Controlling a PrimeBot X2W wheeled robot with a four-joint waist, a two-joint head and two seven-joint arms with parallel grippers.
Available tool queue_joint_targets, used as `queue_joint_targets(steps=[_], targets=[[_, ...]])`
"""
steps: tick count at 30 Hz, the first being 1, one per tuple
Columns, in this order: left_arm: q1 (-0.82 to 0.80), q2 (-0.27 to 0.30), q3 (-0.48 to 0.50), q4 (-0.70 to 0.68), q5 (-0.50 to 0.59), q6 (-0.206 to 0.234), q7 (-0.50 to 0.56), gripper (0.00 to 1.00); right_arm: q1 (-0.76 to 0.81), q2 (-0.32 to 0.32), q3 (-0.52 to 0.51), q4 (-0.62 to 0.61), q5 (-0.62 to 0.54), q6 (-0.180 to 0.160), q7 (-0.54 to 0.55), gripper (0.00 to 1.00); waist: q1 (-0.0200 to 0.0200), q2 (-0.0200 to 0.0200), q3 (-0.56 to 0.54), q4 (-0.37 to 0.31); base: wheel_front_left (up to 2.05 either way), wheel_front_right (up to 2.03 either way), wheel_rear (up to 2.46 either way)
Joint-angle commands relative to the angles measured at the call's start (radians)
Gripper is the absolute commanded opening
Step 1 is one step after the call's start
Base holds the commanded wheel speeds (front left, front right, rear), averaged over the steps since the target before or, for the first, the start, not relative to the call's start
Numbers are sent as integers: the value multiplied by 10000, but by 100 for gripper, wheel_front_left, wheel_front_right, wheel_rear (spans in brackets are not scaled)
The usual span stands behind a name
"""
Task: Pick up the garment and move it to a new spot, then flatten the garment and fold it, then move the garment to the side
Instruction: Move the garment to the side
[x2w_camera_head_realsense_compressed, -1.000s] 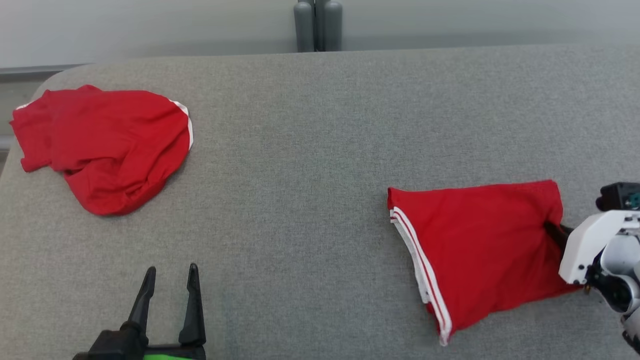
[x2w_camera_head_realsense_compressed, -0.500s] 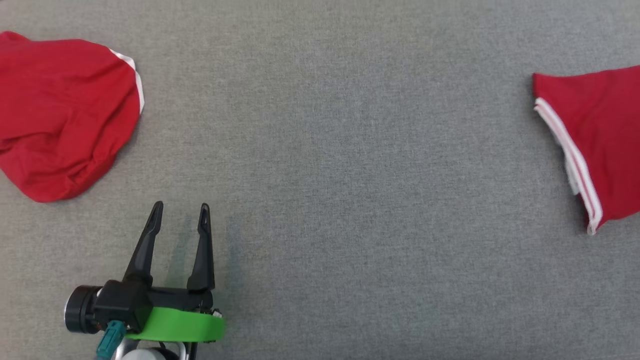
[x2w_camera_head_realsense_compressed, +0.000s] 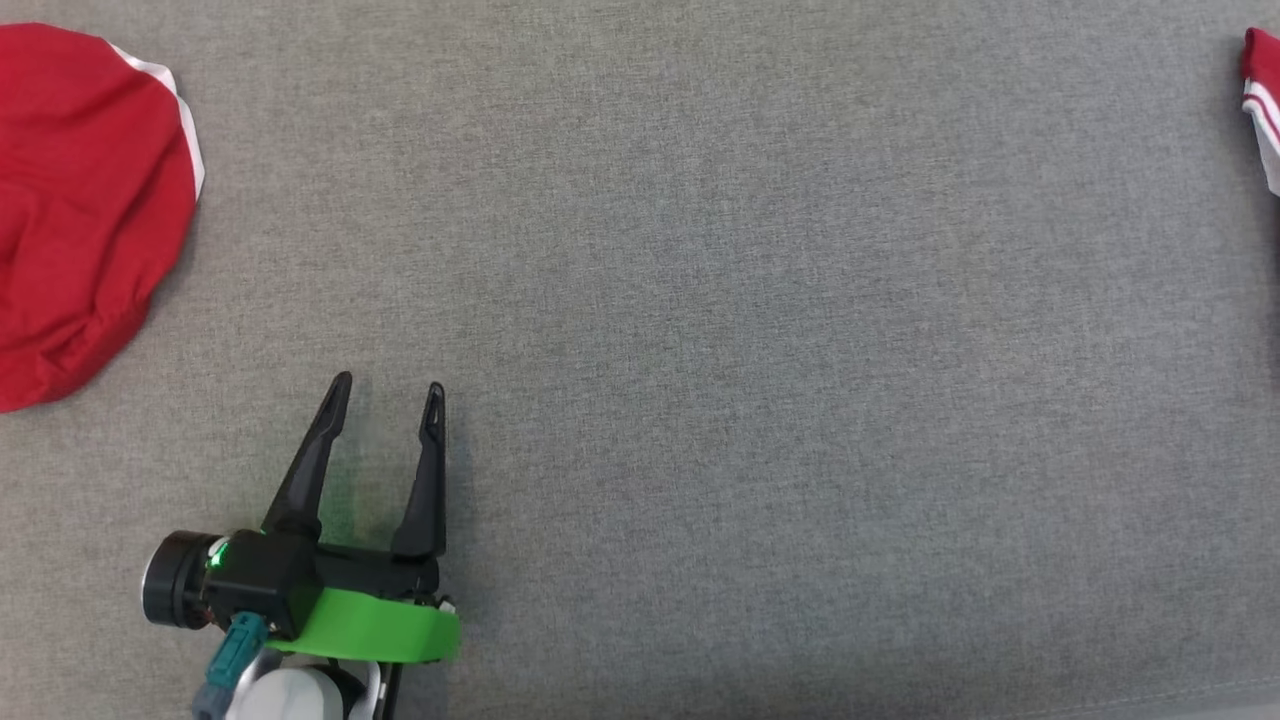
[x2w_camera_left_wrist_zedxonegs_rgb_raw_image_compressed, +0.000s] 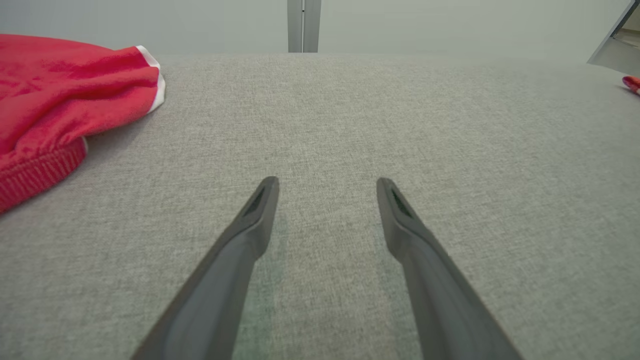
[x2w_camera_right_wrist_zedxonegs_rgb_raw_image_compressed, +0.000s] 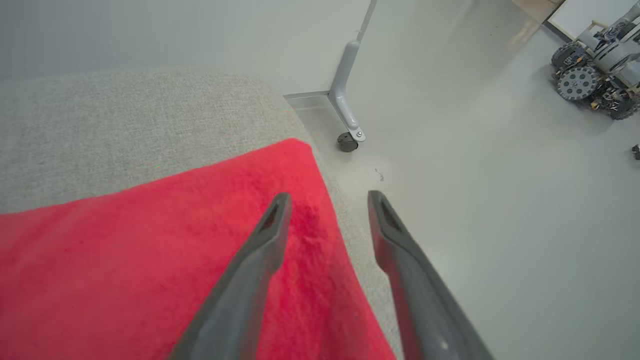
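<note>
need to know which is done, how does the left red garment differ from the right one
The left garment lies bunched and wrinkled; the right garment lies flat and smooth. The left garment sits apart from the left gripper; the right garment has the right gripper over its edge, near a corner of the table. Both are red with white trim.

Coarse grey woven cloth over the bench (x2w_camera_head_realsense_compressed: 760, 300), matt. Soft red knit for the left garment (x2w_camera_head_realsense_compressed: 80, 200) at the bench's left end, matt, white-trimmed, ribbed at one edge. Same fuzzy red cloth for the right garment (x2w_camera_right_wrist_zedxonegs_rgb_raw_image_compressed: 125, 260) at the bench's right edge. Smooth matt dark plastic on left tool (x2w_camera_head_realsense_compressed: 388, 385) and right tool (x2w_camera_right_wrist_zedxonegs_rgb_raw_image_compressed: 329, 195); glossy green plastic collar (x2w_camera_head_realsense_compressed: 370, 630). Beside the bench, smooth pale floor (x2w_camera_right_wrist_zedxonegs_rgb_raw_image_compressed: 500, 200), faintly shiny; grey painted metal leg (x2w_camera_right_wrist_zedxonegs_rgb_raw_image_compressed: 345, 85).
</note>
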Motion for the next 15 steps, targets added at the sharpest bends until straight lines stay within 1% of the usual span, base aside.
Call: queue_joint_targets(steps=[1,3,5,7,9,10,12,14,15], targets=[[-236,36,122,-34,-50,-6,-2,100,-243,45,-29,126,-261,-13,-410,100,-1,0,-65,-35,0,0,0],[-233,34,213,-7,-163,-3,-2,100,-361,190,-20,106,-577,-13,-1068,100,-1,0,-213,-101,0,0,0],[-277,34,317,23,-293,49,-2,100,-351,471,-5,-8,-771,-13,-1709,100,-1,0,-448,-198,0,0,0],[-201,34,358,128,-453,76,-2,100,-84,736,10,-173,-906,-13,-2181,100,-1,0,-877,-268,0,0,0],[-5,34,403,200,-597,109,-2,100,267,980,-35,-487,-1107,-15,-2474,100,-1,0,-1338,-336,0,0,0],[111,34,427,246,-644,133,-2,100,469,1201,-122,-678,-1093,-13,-2545,100,-1,0,-1597,-356,0,0,0],[423,34,487,322,-816,217,-2,100,1030,1522,-271,-1275,-1394,-13,-2637,100,-1,0,-2160,-425,0,0,0],[714,34,574,355,-952,312,-2,100,1744,2040,-508,-2331,-1705,-13,-2645,100,-1,0,-2733,-515,0,0,0],[920,36,627,380,-1054,353,-2,100,2289,2422,-742,-2953,-1864,-13,-2636,100,-1,0,-3035,-548,0,0,0]])
